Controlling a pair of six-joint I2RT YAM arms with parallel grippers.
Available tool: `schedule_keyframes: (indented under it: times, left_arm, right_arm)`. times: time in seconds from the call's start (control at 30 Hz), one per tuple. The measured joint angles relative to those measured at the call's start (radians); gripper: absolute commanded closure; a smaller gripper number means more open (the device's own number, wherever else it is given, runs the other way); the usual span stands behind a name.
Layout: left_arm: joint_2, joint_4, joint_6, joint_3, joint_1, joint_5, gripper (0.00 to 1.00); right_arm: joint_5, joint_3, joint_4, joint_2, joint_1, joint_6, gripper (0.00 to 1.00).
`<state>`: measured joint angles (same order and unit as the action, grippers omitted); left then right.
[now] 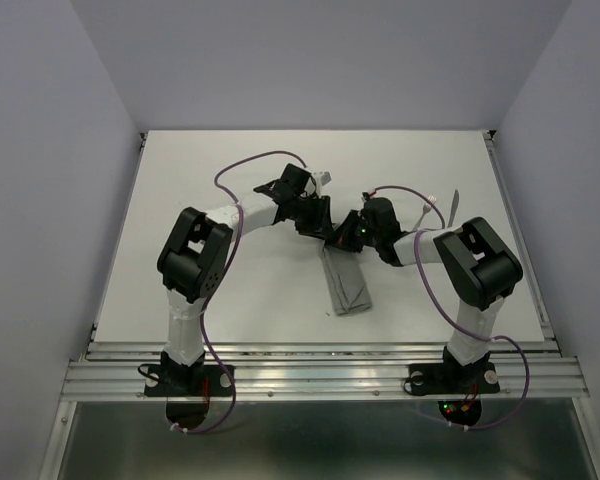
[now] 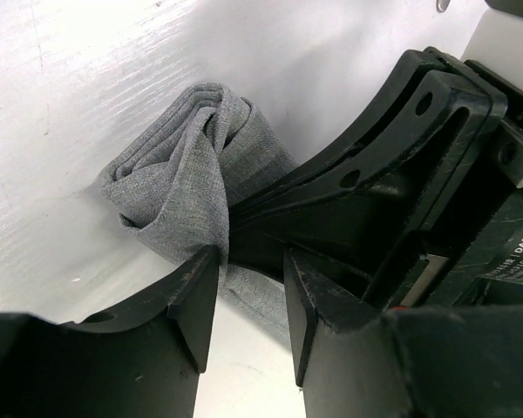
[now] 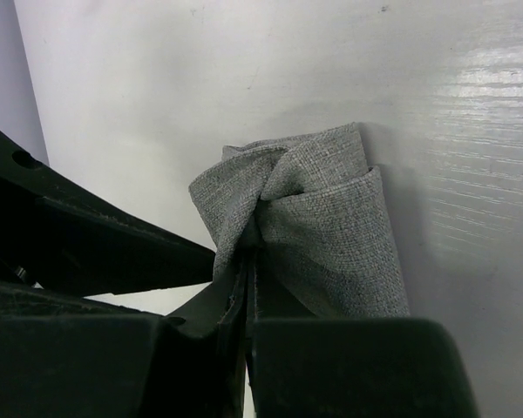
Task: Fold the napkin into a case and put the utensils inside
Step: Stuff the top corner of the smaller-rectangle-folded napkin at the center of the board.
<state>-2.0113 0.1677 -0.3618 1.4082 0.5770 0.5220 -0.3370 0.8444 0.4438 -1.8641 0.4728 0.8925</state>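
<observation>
Right gripper pinches the limp, light napkin at its bunched end, left gripper gapes empty beside it; a hold across all layers looks safest.

Mid-grey napkin w/ fine woven fleck thru-out — plain white table, purple cables.

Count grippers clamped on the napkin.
1: right gripper, fingers shut on the napkin at its bunched end. Left gripper is open beside it.
</observation>
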Motion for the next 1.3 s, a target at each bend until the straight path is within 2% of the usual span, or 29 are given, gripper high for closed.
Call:
schedule_keyframes:
  times: [0.1,0.2,0.23,0.37,0.5,0.67,0.93,1.3]
  left_arm:
    - [0.001,0.031,0.017,0.02,0.003,-0.006,0.53]
    - [0.003,0.059,0.029,0.028,0.004,-0.019,0.59]
    - [0.005,0.066,0.031,0.029,0.004,-0.023,0.67]
    - [0.012,0.092,0.044,0.034,-0.003,-0.037,0.84]
    - [0.023,0.104,0.051,0.034,-0.02,-0.043,0.86]
    - [0.034,0.106,0.054,0.034,-0.039,-0.042,0.99]
    - [0.036,0.089,0.048,0.034,-0.049,-0.039,1.0]
    - [-0.011,0.059,0.051,0.042,-0.045,0.037,1.0]
  right_arm:
    - [0.0,0.006,-0.002,0.0,0.0,-0.002,0.99]
    - [0.0,0.011,-0.005,0.001,0.0,-0.006,0.99]
    - [0.0,0.011,-0.007,0.002,0.0,-0.006,0.99]
    - [0.002,0.011,-0.024,0.016,0.0,-0.012,0.99]
    - [0.021,0.032,-0.085,0.038,0.0,-0.036,0.99]
    - [0.041,0.038,-0.133,0.064,0.0,-0.063,0.99]
    - [0.082,0.032,-0.188,0.129,0.0,-0.094,0.99]
    - [0.12,0.003,-0.245,0.167,0.0,-0.116,0.99]
